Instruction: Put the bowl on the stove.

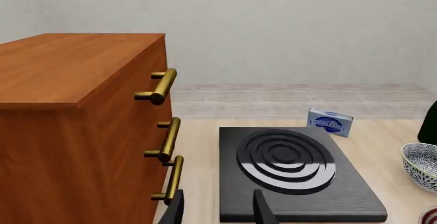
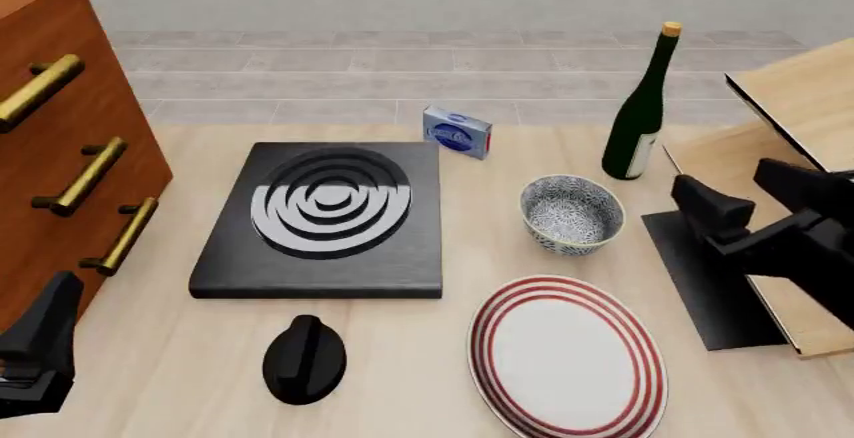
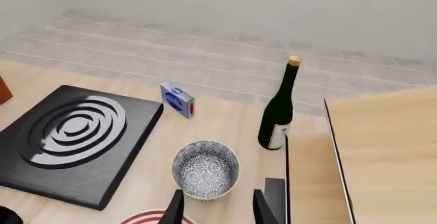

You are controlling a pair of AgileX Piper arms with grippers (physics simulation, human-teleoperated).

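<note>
Nearest in the front view lie a black knob [image 2: 304, 359] and a red-ringed plate [image 2: 567, 355] on the pale wooden surface [image 2: 160, 358]; the knob shows partly in the right wrist view. The left pincer [image 1: 217, 209] hangs apart from everything at the near left, fingers spread and empty, looking over the stove [image 1: 293, 175]. The right pincer [image 3: 222, 207] sits at the right, also parted and holding nothing, just short of the bowl [image 3: 205, 169]. The bowl [image 2: 571, 214] stands upright on the surface, right of the stove [image 2: 324, 218] and apart from it. The left wrist and front views show part of the top of the wooden drawer cabinet [image 1: 75, 127]. Farther back are a small blue box [image 2: 457, 132] and a dark green bottle [image 2: 641, 108].
</note>
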